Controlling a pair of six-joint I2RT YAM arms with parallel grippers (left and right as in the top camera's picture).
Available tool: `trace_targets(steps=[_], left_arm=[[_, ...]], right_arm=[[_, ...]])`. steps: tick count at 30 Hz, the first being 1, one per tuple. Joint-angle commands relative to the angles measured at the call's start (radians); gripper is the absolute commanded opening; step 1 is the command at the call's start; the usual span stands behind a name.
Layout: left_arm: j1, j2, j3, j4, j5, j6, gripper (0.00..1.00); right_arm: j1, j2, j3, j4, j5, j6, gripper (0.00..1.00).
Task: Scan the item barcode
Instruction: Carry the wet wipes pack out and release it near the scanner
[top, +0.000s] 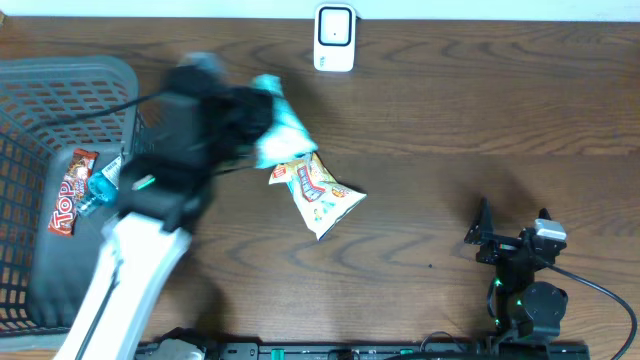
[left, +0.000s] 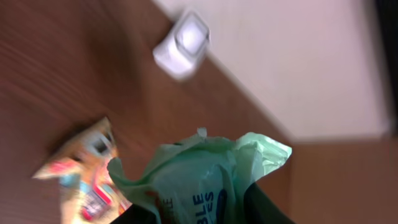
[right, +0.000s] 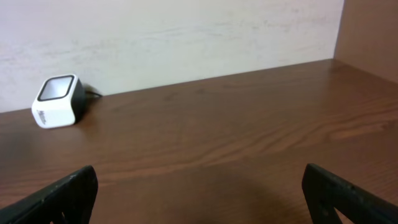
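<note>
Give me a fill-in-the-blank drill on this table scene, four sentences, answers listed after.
The left gripper is shut on the green packet, while the yellow snack bag lies on the ______.
The red-wrapped bar lies inside the ______.
The right gripper has its jaws ______.
The scanner is ______ in colour.
Missing words: table; basket; open; white.

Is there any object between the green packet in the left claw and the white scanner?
Nothing visible. Only bare table lies between the green packet and the white scanner; the yellow snack bag lies on the robot's side, off that line.
</note>
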Motion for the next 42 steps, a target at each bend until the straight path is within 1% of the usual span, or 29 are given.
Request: trace_targets(steps=[1,4,6,10,13,15,17,21,23,24,26,29,30,32,34,35,39,42], left_arm=[[-0.149,0.201,0.008,0.094,-0.112,0.016,0.3],[-0.197,0.386,0.008,0.155,-0.187,0.017,0.3],[-0.195,0.474,0.008,0.154,-0.189,0.01,0.3],[-0.179,0.594,0.008,0.109,-0.19,-0.005,0.3],[-0.173,0.645,0.008,0.077,-0.209,-0.005,0.3],[-0.174,0.703,0.007,0.032,-0.234,-0.005,0.3],[-0.177,0.776,0.006,-0.004,-0.225,-0.005,0.3],[-0.178,0.876,0.006,-0.011,-0.222,-0.004,0.3],[-0.179,0.869,0.009,-0.014,-0.201,0.0,0.3],[-0.18,0.83,0.023,-0.014,-0.172,0.029,0.3],[-0.183,0.782,0.044,-0.018,-0.161,0.06,0.3],[-0.198,0.66,0.076,0.004,-0.162,0.068,0.3],[-0.207,0.623,0.076,0.034,-0.161,0.067,0.34],[-0.222,0.592,0.076,0.077,-0.162,0.067,0.36],[-0.276,0.594,0.076,0.16,-0.163,0.066,0.4],[-0.296,0.603,0.076,0.175,-0.163,0.066,0.41],[-0.376,0.671,0.076,0.206,-0.209,0.066,0.41],[-0.414,0.71,0.076,0.208,-0.215,0.066,0.41]], right_arm=[[-0.006,-0.005,-0.001,-0.003,0.005,-0.011,0.99],[-0.006,-0.005,-0.001,-0.003,0.005,-0.011,0.99],[-0.006,-0.005,-0.001,-0.003,0.005,-0.011,0.99],[-0.006,-0.005,-0.001,-0.003,0.005,-0.011,0.99],[-0.006,-0.005,-0.001,-0.003,0.005,-0.011,0.99],[-0.006,-0.005,-0.001,-0.003,0.005,-0.011,0.99],[-0.006,-0.005,-0.001,-0.003,0.005,-0.011,0.99],[-0.006,-0.005,-0.001,-0.003,0.005,-0.011,0.99],[-0.006,-0.005,-0.001,-0.003,0.005,-0.011,0.99],[-0.006,-0.005,-0.001,-0.003,0.005,-0.011,0.99],[-0.006,-0.005,-0.001,-0.003,0.005,-0.011,0.99],[-0.006,-0.005,-0.001,-0.003,0.004,-0.011,0.99],[-0.006,-0.005,-0.001,-0.003,0.004,-0.011,0.99],[-0.006,-0.005,-0.001,-0.003,0.005,-0.011,0.99],[-0.006,-0.005,-0.001,-0.003,0.004,-0.011,0.99],[-0.006,-0.005,-0.001,-0.003,0.004,-0.011,0.99],[-0.006,-0.005,-0.001,-0.003,0.005,-0.011,0.99],[-0.006,-0.005,-0.001,-0.003,0.004,-0.011,0.99]])
